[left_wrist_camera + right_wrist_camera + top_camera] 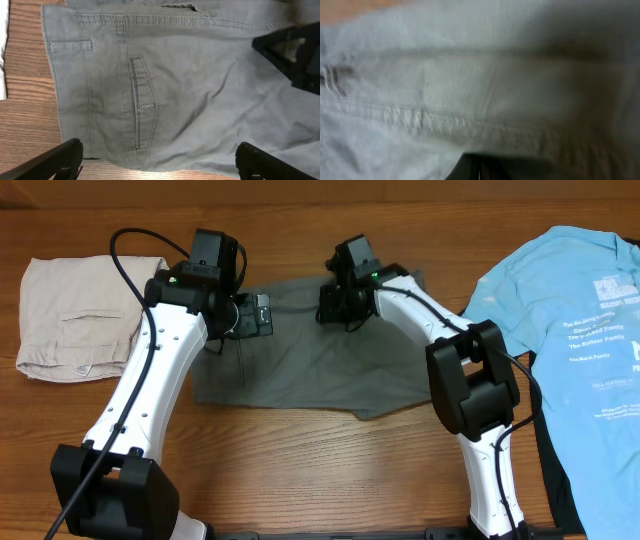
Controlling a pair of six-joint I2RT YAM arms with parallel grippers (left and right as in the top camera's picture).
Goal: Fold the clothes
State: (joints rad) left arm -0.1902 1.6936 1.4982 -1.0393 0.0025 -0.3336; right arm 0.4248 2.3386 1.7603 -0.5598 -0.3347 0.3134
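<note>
Dark grey shorts (300,370) spread flat in the middle of the table (330,480), long axis from left to right, under both arms. Right gripper (335,302) clenched on the cloth a little in from its far edge, rest of the shorts reaching from it toward the near side. Left gripper (250,315) wide open just above the slit pocket (137,105), holding nothing. Probably a fold of the far edge toward the near edge. Counted: one grey shorts, one beige shorts (75,315), one blue T-shirt (570,330), two grippers.
</note>
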